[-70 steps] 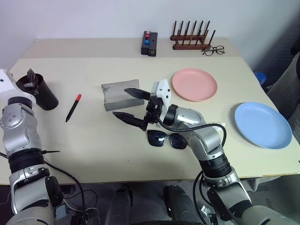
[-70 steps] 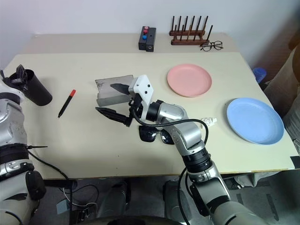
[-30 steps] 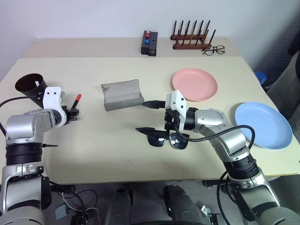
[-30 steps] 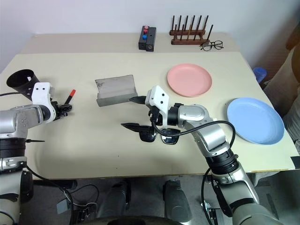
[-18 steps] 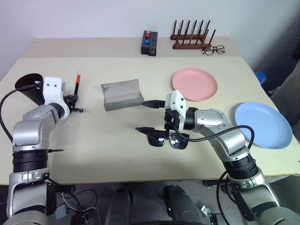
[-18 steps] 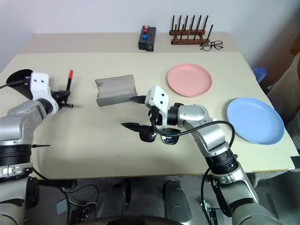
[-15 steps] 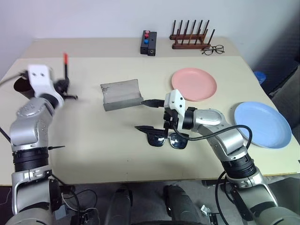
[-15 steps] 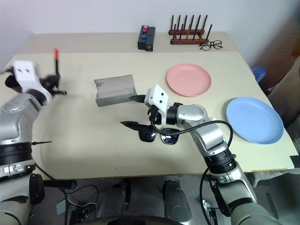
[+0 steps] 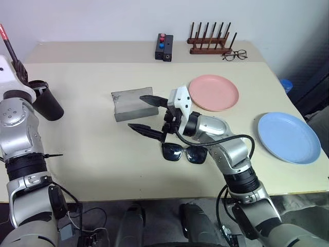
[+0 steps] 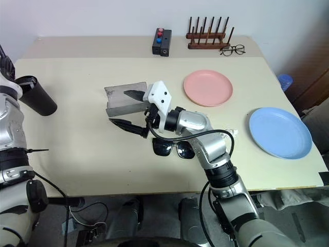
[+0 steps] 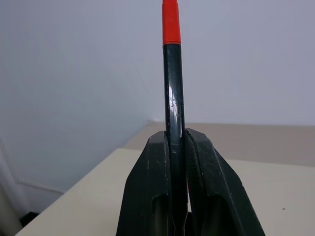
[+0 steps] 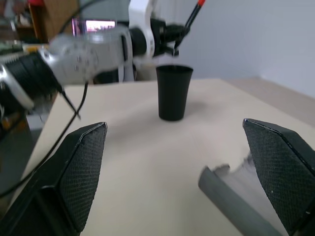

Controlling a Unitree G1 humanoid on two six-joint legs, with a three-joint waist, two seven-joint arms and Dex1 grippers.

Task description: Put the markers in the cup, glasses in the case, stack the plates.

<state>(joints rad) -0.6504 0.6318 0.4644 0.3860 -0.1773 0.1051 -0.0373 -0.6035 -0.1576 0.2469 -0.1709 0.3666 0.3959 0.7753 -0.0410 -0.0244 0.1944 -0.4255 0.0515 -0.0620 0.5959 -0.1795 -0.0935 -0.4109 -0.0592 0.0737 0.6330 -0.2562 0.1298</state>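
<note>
Clamped in the left claw [image 11: 176, 147], the red-capped marker [image 11: 172, 88] has been lifted off the tabletop [image 9: 103, 154] and is held upright just above the cup [image 9: 46, 103], so dropping it in seems next. Spread wide, the right claw [image 9: 146, 114] hovers between the case [image 9: 128, 105] and the glasses [image 9: 185, 153].

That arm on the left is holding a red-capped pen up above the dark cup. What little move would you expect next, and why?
Probably a short descent: the left gripper is shut on the red-capped black marker, held just above the rim of the tall dark tapered cup. Lowering the marker's bottom end into the cup's mouth before letting go seems the natural next step.
</note>
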